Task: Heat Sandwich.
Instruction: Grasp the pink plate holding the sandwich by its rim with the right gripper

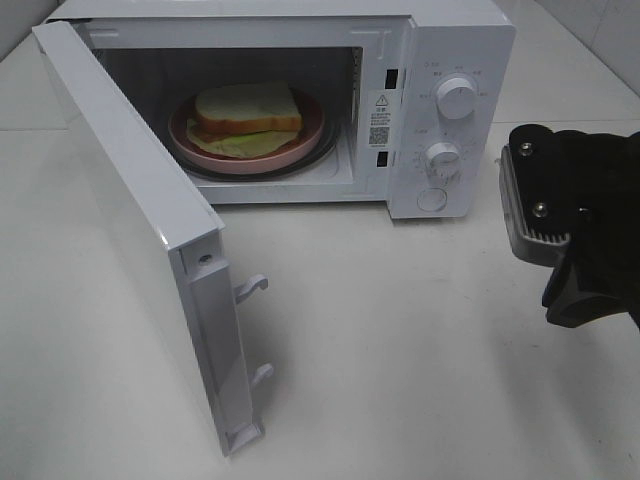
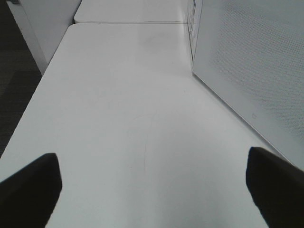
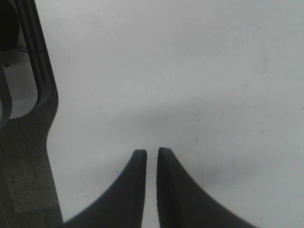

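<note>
The white microwave oven (image 1: pixel 440 60) loses its top to the upper edge of the high view. The print round its two white dials (image 1: pixel 456 98) and on its warning sticker (image 1: pixel 380 118) is too small to read. The white-bread sandwich (image 1: pixel 246 108) hides the back of the round pink plate (image 1: pixel 300 150) under it. The black right arm (image 1: pixel 600 230) runs off the right edge there. In the wrist views, the frame cuts off the roots of the right gripper's dark fingers (image 3: pixel 128 190). The left gripper's dark fingers (image 2: pixel 28 190) show only as blurred stubs at the frame's edge.

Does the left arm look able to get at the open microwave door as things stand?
Probably yes: the left gripper, jaws wide open, sits alongside the door on its outer face, with only table showing between them.
</note>
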Action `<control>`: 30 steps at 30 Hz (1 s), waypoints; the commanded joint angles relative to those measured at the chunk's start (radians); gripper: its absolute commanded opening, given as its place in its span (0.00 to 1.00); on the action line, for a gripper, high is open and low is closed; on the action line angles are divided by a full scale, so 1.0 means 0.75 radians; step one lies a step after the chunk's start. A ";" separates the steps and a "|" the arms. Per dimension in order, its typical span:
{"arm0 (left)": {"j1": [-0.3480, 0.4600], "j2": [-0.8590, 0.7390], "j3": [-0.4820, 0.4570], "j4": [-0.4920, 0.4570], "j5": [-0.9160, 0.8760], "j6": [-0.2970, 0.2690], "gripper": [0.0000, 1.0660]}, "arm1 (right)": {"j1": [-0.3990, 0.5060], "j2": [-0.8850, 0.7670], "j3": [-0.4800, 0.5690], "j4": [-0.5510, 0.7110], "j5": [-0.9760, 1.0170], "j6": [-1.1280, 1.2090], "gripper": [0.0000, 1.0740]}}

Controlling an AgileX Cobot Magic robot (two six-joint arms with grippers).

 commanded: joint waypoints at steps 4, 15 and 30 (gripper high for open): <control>0.000 -0.035 0.004 -0.005 -0.011 -0.003 0.95 | 0.005 -0.015 -0.007 -0.068 -0.013 -0.231 0.32; 0.000 -0.035 0.004 -0.005 -0.011 -0.003 0.95 | 0.005 -0.012 -0.007 -0.099 -0.031 -0.012 0.89; 0.000 -0.035 0.004 -0.005 -0.011 -0.003 0.95 | 0.089 0.117 -0.143 -0.213 -0.031 0.064 0.89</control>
